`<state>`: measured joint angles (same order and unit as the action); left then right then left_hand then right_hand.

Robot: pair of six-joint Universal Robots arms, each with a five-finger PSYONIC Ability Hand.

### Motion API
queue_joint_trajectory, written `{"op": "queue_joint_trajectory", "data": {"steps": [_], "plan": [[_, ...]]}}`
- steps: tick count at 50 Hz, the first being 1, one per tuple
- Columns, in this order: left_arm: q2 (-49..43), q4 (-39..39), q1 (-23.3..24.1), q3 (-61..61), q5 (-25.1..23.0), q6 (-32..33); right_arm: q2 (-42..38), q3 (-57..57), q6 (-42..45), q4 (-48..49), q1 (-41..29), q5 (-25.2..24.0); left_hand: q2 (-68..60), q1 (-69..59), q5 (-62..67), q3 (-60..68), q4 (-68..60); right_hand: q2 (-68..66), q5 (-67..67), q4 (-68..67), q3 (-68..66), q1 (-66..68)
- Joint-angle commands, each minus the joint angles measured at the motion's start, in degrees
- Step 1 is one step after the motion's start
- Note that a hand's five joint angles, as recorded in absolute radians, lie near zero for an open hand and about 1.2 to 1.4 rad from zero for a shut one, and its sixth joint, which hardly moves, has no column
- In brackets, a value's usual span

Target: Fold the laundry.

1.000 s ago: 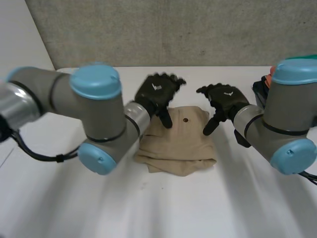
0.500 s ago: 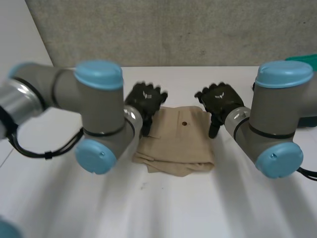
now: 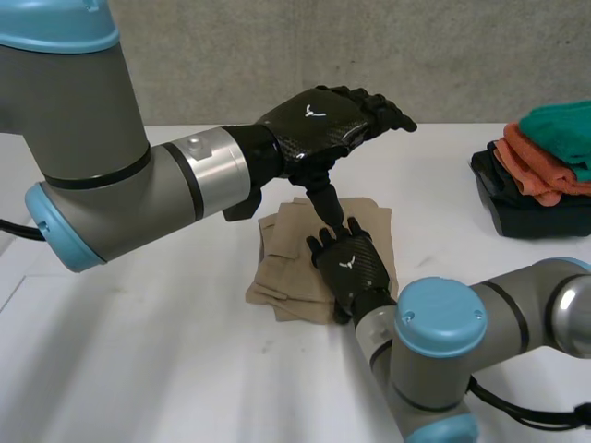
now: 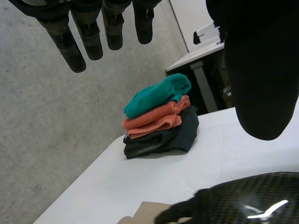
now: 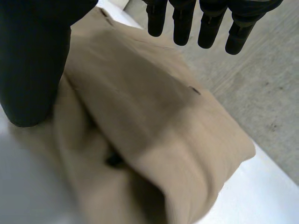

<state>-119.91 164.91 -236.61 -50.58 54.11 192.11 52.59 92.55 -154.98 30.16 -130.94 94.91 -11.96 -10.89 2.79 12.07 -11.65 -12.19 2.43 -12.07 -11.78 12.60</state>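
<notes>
Tan folded garment (image 3: 288,254) lies on the white table (image 3: 166,378). The right hand (image 3: 351,268) is over the garment's near right part, fingers straight and spread from the thumb, gripping nothing; cannot tell if it touches the cloth. The left hand (image 3: 319,125) hangs above the garment's far edge, fingers straight, thumb pointing down at it, holding nothing. A stack of folded clothes (image 3: 540,171) (teal, orange, black) sits well right of the garment.

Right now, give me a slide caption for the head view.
Open right hand over the folded beige garment, open left hand above it, clothes stack nearby.
</notes>
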Motion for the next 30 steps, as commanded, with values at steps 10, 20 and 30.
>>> {"op": "queue_joint_trajectory", "data": {"steps": [10,20,30], "plan": [[0.2,0.1,-0.1,0.1,1.4,0.1,-8.6,-16.4,2.6,2.2,3.7,-2.4,1.2,0.2,-2.1,-1.4,0.9,-67.8,67.6,-67.9,-68.2,67.4],[1.9,3.3,-0.1,2.6,6.4,-0.5,-1.9,-27.0,2.3,3.1,13.1,-10.5,1.4,0.3,-2.2,-1.5,1.1,-67.8,67.6,-67.9,-68.2,67.4],[6.7,7.1,-0.2,2.7,8.7,-4.8,3.7,-36.4,-5.3,6.2,27.3,-16.9,1.6,0.5,-2.4,-1.7,1.3,-67.8,67.6,-67.9,-68.2,67.4]]}}
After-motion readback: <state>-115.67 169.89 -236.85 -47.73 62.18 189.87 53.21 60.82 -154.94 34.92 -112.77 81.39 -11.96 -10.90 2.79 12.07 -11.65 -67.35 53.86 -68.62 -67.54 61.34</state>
